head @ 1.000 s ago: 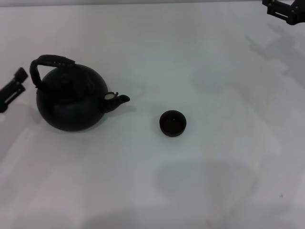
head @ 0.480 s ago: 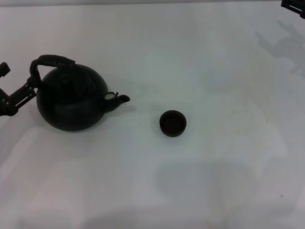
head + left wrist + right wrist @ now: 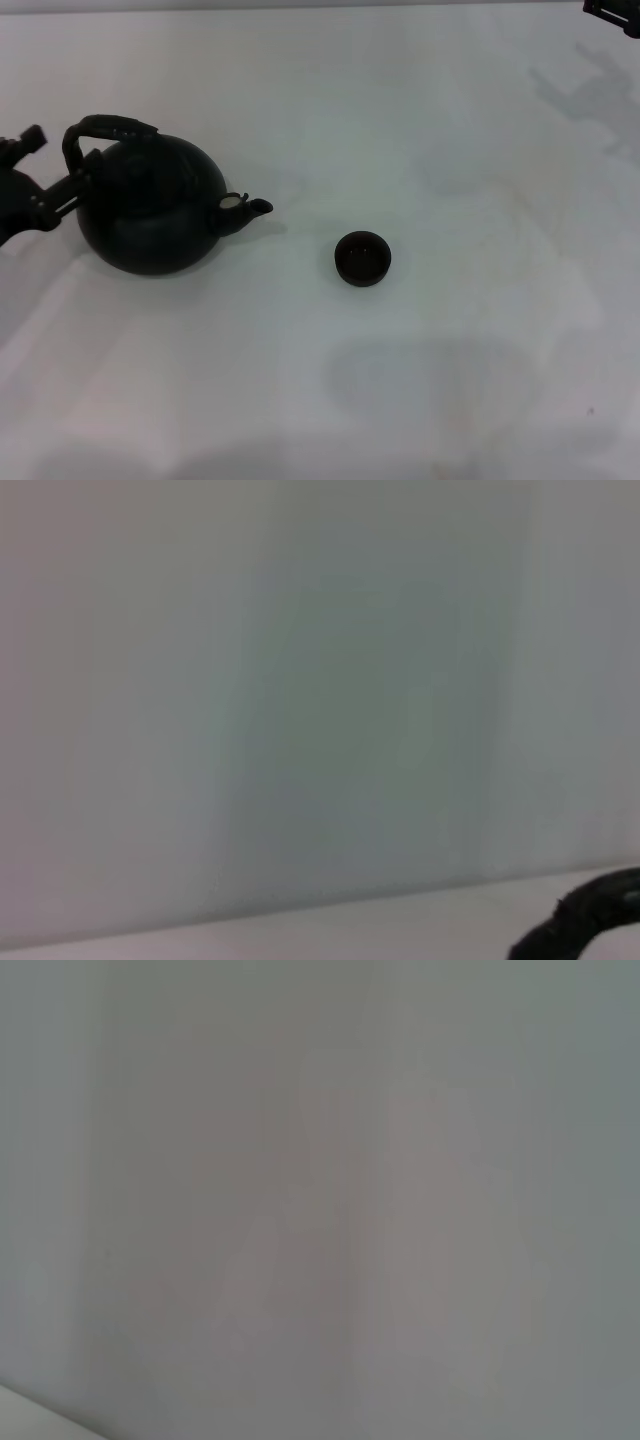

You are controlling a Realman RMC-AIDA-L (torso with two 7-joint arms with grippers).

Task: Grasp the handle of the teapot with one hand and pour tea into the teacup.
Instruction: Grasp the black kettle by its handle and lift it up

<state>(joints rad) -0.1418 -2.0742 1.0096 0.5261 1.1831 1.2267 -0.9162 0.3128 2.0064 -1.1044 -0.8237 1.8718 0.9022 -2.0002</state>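
Note:
The squat black teapot [image 3: 150, 212] stands at the table's left, its spout [image 3: 250, 208] pointing right toward the teacup [image 3: 362, 258], a tiny dark cup standing apart at mid-table. The arched handle [image 3: 112, 127] curves over the pot's left side. My left gripper [image 3: 48, 166] is right beside the handle's left end, open, one finger above and one low against the pot's side. In the left wrist view a dark curved piece, apparently the handle [image 3: 590, 925], shows at one corner. Only a sliver of my right gripper [image 3: 612, 12] is visible at the far right corner.
The white table [image 3: 400, 380] spreads around both objects with nothing else on it. The right wrist view holds only a plain pale surface.
My left gripper has moved right and slightly down, closing in on the handle's left end. The right gripper has drawn back toward the far right corner. Teapot and teacup have not moved.

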